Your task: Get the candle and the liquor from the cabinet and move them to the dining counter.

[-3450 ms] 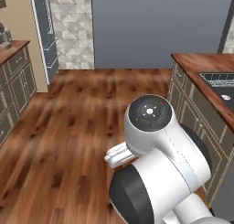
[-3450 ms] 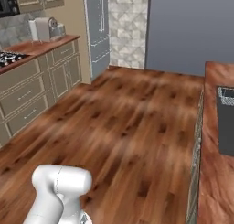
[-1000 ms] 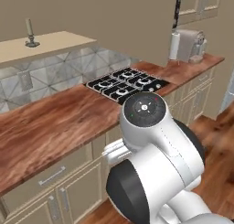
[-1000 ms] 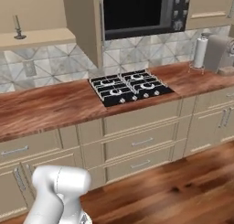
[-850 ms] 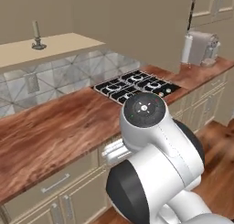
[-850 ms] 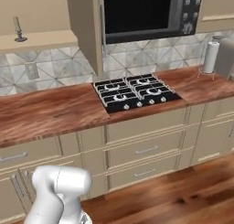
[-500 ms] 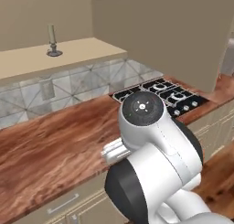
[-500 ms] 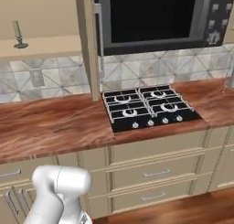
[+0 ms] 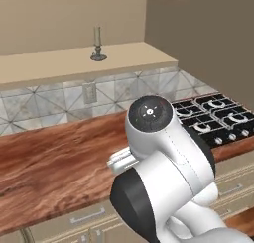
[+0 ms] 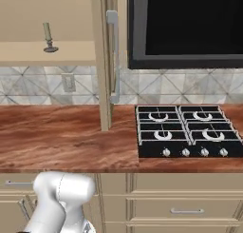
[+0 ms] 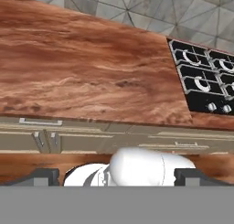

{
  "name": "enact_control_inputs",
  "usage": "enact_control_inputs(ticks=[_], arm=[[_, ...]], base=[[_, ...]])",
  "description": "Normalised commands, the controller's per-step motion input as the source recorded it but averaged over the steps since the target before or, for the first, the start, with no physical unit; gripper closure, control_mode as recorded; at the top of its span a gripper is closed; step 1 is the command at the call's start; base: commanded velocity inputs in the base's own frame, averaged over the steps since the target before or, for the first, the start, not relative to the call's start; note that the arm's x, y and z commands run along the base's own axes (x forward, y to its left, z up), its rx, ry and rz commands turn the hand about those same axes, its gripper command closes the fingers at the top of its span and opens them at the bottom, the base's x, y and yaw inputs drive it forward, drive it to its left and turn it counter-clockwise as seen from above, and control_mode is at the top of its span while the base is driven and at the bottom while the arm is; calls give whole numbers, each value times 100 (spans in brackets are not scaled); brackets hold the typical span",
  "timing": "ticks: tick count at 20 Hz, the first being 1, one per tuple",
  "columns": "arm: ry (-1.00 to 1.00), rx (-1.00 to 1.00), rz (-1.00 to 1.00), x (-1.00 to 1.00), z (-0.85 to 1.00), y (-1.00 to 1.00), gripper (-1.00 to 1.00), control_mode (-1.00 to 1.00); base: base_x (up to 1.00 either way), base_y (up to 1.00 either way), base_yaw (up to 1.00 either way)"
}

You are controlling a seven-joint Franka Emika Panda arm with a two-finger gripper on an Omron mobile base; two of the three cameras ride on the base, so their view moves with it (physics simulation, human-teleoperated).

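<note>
The candle (image 9: 97,43) stands on the cabinet (image 9: 74,63) shelf at upper left of the frame, well apart from the wide-open, empty gripper (image 11: 116,175) high in front of the worktop (image 11: 82,77).

The base has turned and driven, so the whole picture has changed. First the cameras looked down a wood floor between 2 counters. Now they face the wall with the cabinet (image 10: 102,61), and the candle (image 9: 97,43) on its shelf sits nearer the middle. The stove (image 10: 189,131) has slid to the right side.
</note>
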Motion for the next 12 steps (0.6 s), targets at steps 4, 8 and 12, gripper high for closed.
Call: enact_control_inputs(ticks=[4, 8, 12], arm=[[0, 0, 0, 0, 0, 0, -100, 100], [0, 0, 0, 0, 0, 0, -100, 100], [0, 0, 0, 0, 0, 0, -100, 100]], base=[[51, 2, 45], [96, -14, 33], [100, -37, 28]])
